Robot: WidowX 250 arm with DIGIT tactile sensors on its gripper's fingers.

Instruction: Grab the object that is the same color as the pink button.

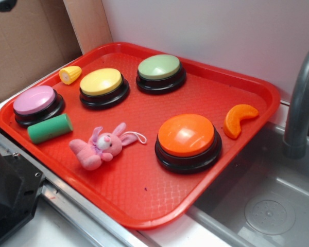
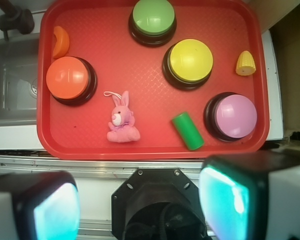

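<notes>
target: the bunny [image 1: 104,147], pink plush, same colour family as the pink button [image 1: 35,101], so that's the thing to grab

gripper [image 2: 140,200]: only shows in the wrist view, the two fingers [image 2: 229,197] sit wide apart at the bottom of frame with nothing between them, so open and empty. It's up high and back off the near rim of the tray [image 2: 45,75]

where the bunny is: ahead of the gripper and a touch left of the centre line between the fingers, on the tray floor not far inside the near rim

long axis: runs pretty much straight away from the gripper, body at the near end, ears and white loop pointing away. That puts the finger gap across its width, so I reckon no big wrist twist is needed

neighbours: cylinder [image 2: 188,130] lies right of the bunny, apart from it. The orange button [image 2: 69,79] is ahead-left, near the loop but not touching as far as I can tell. The pink button is far right, just beyond the cylinder

the move, my guess: go forward, nudge slightly left, then straight down over the body

risk: it's soft and low, so coming down short could just pinch the ears or the string

not in play: yellow button [image 2: 191,60], green button [image 2: 153,17]
</notes>
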